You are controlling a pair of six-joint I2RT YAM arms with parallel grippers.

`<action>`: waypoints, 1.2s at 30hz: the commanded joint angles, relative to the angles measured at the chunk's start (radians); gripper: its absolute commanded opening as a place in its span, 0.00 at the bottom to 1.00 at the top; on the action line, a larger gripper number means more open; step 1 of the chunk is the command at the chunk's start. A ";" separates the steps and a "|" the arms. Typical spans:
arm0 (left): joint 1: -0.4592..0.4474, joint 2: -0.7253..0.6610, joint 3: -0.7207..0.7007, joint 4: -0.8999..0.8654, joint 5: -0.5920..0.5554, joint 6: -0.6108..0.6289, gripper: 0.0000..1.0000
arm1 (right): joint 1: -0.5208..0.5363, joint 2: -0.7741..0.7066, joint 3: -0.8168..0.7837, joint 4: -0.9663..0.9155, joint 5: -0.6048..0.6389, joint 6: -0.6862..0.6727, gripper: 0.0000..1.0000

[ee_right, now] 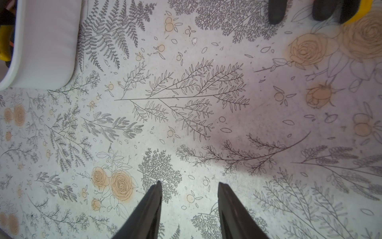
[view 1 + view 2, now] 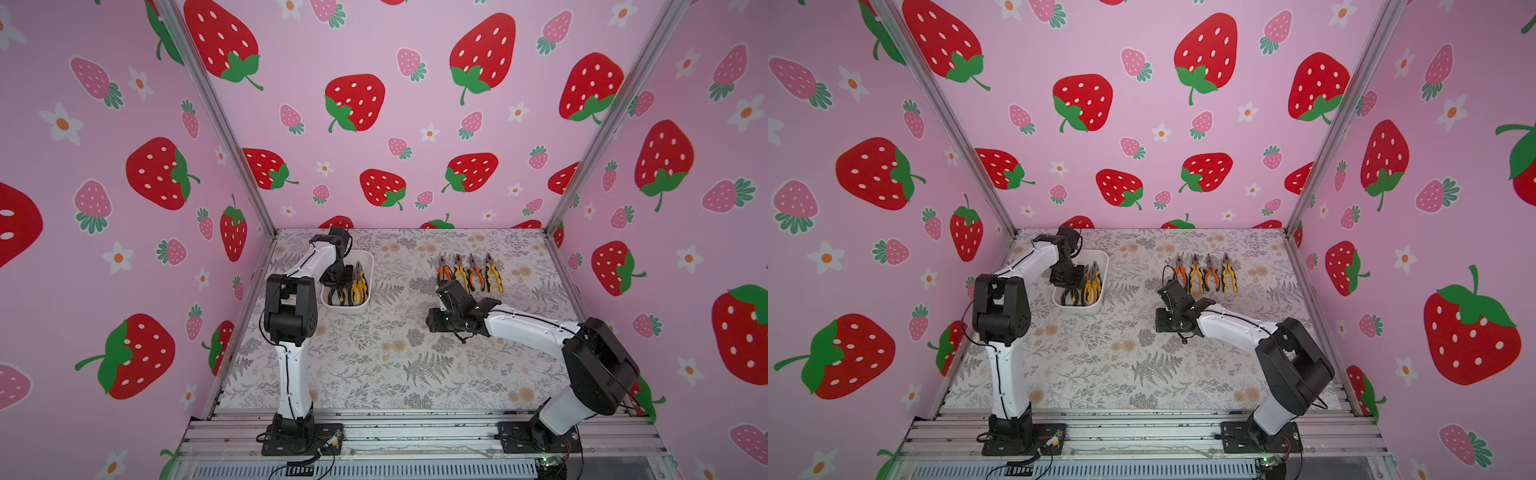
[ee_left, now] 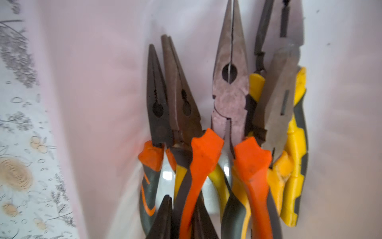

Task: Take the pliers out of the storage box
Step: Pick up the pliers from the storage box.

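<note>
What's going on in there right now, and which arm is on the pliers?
The left gripper is down inside the storage box, its fingers closed on a handle of the orange-handled pliers. These lie among other pliers and are not yet lifted. Four pliers are lined up on the table to the right. The right gripper hangs open over bare table, holding nothing.

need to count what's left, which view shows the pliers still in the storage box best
The left wrist view: the pliers fill the picture, heads and handles distinct. In both top views they are small and partly hidden behind the left gripper. The right wrist view shows only the storage box corner and a yellow sliver.
</note>
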State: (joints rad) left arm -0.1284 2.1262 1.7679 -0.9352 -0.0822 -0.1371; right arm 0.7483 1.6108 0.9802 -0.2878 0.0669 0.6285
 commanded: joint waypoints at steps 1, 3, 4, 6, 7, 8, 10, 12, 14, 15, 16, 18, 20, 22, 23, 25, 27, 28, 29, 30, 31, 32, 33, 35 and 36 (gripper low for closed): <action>-0.006 -0.144 -0.031 0.038 -0.059 -0.018 0.00 | 0.005 -0.003 0.017 -0.002 -0.007 0.003 0.49; -0.008 -0.203 -0.067 0.066 -0.042 -0.022 0.00 | 0.006 -0.009 0.018 -0.003 -0.006 0.005 0.49; -0.012 -0.235 -0.089 0.082 -0.030 -0.025 0.00 | 0.007 -0.012 0.021 -0.006 -0.004 0.005 0.49; -0.020 -0.291 -0.128 0.109 -0.012 -0.028 0.00 | 0.010 -0.018 0.024 -0.014 0.004 0.004 0.49; -0.026 -0.319 -0.150 0.120 -0.004 -0.027 0.00 | 0.011 -0.023 0.028 -0.022 0.008 0.002 0.49; -0.036 -0.349 -0.177 0.136 0.001 -0.026 0.00 | 0.012 -0.030 0.035 -0.033 0.015 0.001 0.49; -0.069 -0.412 -0.243 0.176 -0.016 -0.016 0.00 | 0.016 -0.052 0.055 -0.061 0.025 -0.008 0.48; -0.123 -0.488 -0.330 0.231 -0.069 -0.020 0.00 | 0.017 -0.081 0.086 -0.096 0.035 -0.023 0.49; -0.203 -0.585 -0.430 0.304 -0.131 -0.034 0.00 | 0.017 -0.110 0.126 -0.144 0.049 -0.043 0.49; -0.244 -0.623 -0.471 0.338 -0.163 -0.040 0.00 | 0.018 -0.124 0.142 -0.166 0.055 -0.050 0.49; -0.296 -0.669 -0.514 0.374 -0.203 -0.046 0.00 | 0.016 -0.138 0.156 -0.186 0.057 -0.057 0.49; -0.389 -0.745 -0.585 0.443 -0.279 -0.057 0.00 | 0.013 -0.162 0.174 -0.214 0.051 -0.064 0.50; -0.482 -0.821 -0.668 0.536 -0.351 -0.064 0.00 | 0.010 -0.181 0.200 -0.252 0.030 -0.064 0.50; -0.564 -0.888 -0.761 0.644 -0.416 -0.070 0.00 | 0.007 -0.194 0.231 -0.295 0.012 -0.057 0.50; -0.611 -0.921 -0.815 0.713 -0.444 -0.062 0.00 | 0.005 -0.198 0.255 -0.323 0.003 -0.047 0.51; -0.711 -0.963 -0.902 0.834 -0.533 -0.039 0.00 | 0.002 -0.203 0.308 -0.374 -0.018 -0.030 0.51; -0.796 -0.974 -0.962 0.930 -0.612 -0.002 0.00 | -0.003 -0.204 0.366 -0.417 -0.042 -0.016 0.51; -0.831 -0.968 -0.978 0.963 -0.646 0.014 0.00 | -0.007 -0.206 0.398 -0.436 -0.051 -0.006 0.51; -0.861 -0.956 -0.984 0.983 -0.676 0.028 0.00 | -0.008 -0.209 0.426 -0.450 -0.058 0.004 0.51; -0.887 -0.945 -0.987 0.998 -0.704 0.042 0.00 | -0.007 -0.215 0.448 -0.461 -0.064 0.012 0.51; -0.920 -0.931 -0.989 1.022 -0.746 0.065 0.00 | -0.011 -0.221 0.470 -0.467 -0.070 0.023 0.51; -0.950 -0.916 -0.992 1.049 -0.791 0.086 0.00 | -0.013 -0.228 0.487 -0.468 -0.072 0.036 0.51; -0.968 -0.902 -0.994 1.066 -0.823 0.100 0.00 | -0.018 -0.233 0.500 -0.467 -0.074 0.049 0.51; -0.991 -0.866 -0.978 1.054 -0.893 0.088 0.00 | -0.028 -0.230 0.532 -0.484 -0.075 0.083 0.51; -0.997 -0.852 -0.968 1.040 -0.919 0.073 0.00 | -0.033 -0.224 0.548 -0.491 -0.074 0.099 0.51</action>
State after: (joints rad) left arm -1.1099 1.2568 0.7670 0.0090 -0.8135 -0.0746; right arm 0.7307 1.4021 1.4849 -0.7204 0.0097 0.6682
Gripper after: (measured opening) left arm 0.171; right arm 0.512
